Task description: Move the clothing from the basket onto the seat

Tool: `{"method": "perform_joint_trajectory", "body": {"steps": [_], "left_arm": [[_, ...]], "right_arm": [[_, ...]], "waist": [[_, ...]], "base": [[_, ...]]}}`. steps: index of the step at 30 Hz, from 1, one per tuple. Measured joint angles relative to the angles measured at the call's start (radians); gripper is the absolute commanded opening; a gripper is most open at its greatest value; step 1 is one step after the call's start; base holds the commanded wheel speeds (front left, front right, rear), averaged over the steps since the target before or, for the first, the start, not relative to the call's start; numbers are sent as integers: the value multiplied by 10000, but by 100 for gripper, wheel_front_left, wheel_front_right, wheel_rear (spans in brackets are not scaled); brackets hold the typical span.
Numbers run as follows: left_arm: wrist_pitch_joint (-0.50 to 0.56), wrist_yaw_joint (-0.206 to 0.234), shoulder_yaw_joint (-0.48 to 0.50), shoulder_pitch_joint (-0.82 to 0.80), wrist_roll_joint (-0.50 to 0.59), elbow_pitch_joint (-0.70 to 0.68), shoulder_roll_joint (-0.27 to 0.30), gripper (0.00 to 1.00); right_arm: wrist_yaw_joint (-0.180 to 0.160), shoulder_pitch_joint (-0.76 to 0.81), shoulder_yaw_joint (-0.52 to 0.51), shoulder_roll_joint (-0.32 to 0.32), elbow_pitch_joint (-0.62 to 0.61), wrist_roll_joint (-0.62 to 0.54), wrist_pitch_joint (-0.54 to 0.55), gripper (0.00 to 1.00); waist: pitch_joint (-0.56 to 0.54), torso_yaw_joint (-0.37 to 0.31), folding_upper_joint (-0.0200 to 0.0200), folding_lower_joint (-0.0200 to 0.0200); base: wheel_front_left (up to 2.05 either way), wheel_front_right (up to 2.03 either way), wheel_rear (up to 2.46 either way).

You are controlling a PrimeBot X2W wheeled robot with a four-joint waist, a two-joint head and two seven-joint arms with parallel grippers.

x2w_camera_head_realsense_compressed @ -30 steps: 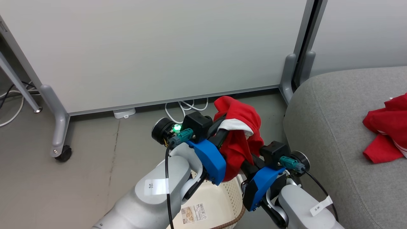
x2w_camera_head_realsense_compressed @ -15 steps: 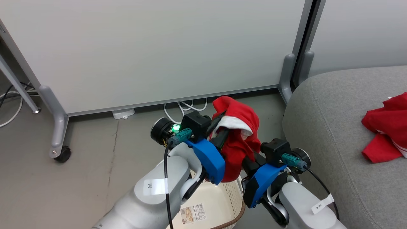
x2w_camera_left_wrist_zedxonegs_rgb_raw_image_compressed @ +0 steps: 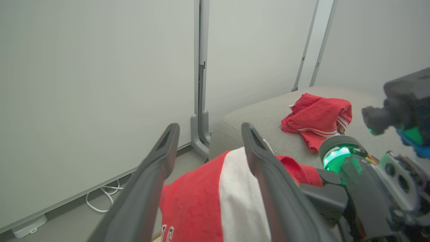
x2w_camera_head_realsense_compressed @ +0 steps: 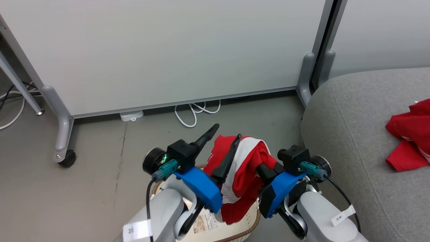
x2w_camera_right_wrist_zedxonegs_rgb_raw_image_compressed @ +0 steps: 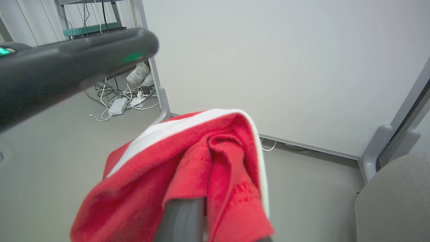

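Garment (x2w_camera_head_realsense_compressed: pixel 247 178), red with a white band, hangs bunched from the right gripper (x2w_camera_right_wrist_zedxonegs_rgb_raw_image_compressed: pixel 184 215), whose fingers are closed inside its folds. It is directly above the basket (x2w_camera_head_realsense_compressed: pixel 258 220) at 6 o'clock in the head view, and the left gripper (x2w_camera_head_realsense_compressed: pixel 227 131) stands wide open, one finger against the cloth but pinching nothing. Seat (x2w_camera_head_realsense_compressed: pixel 352 141) lies at 3 o'clock from the held cloth, on the right arm's side, with the other garment (x2w_camera_head_realsense_compressed: pixel 408 134) resting on it farther out, but I judge the held cloth stays above the basket, the fabric's long axis trailing toward 6.
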Motion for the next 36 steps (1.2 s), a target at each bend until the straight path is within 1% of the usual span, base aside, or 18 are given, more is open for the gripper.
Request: {"method": "perform_joint_trajectory", "body": {"steps": [6, 10, 15, 20, 23, 28, 36], "left_arm": [[0, -13, 1317, 1601, 759, -1198, 568, 100], [0, -40, 2196, 2592, 1218, -1839, 821, 100], [0, -65, 3218, 3638, 1825, -2429, 955, 100], [0, -128, 4069, 4304, 2284, -2729, 895, 100], [0, -155, 4431, 4510, 2516, -2800, 853, 100], [0, -219, 4755, 4601, 2761, -2863, 671, 100], [0, -265, 4886, 4680, 2915, -2836, 502, 100]], "right_arm": [[0, 20, -127, 0, -48, -52, 0, 0], [0, 27, -234, 0, -69, -105, 0, 0], [0, 82, -401, 0, -96, -201, 0, 0], [0, 135, -485, 2, -100, -276, 0, 0], [0, 154, -520, 2, -105, -280, 0, 0], [0, 183, -585, 2, -119, -311, 0, 0], [0, 238, -568, 2, -125, -337, 0, 0]], "waist": [[58, 20, 0, 0], [92, 31, 0, 0], [119, 46, 0, 0], [124, 64, 0, 0], [134, 63, 0, 0], [138, 46, 0, 0], [95, -93, 0, -1]], "base": [[0, 0, 0], [0, 0, 0], [0, 0, 0], [0, 0, 0], [0, 0, 0], [0, 0, 0], [0, 0, 0]]}}
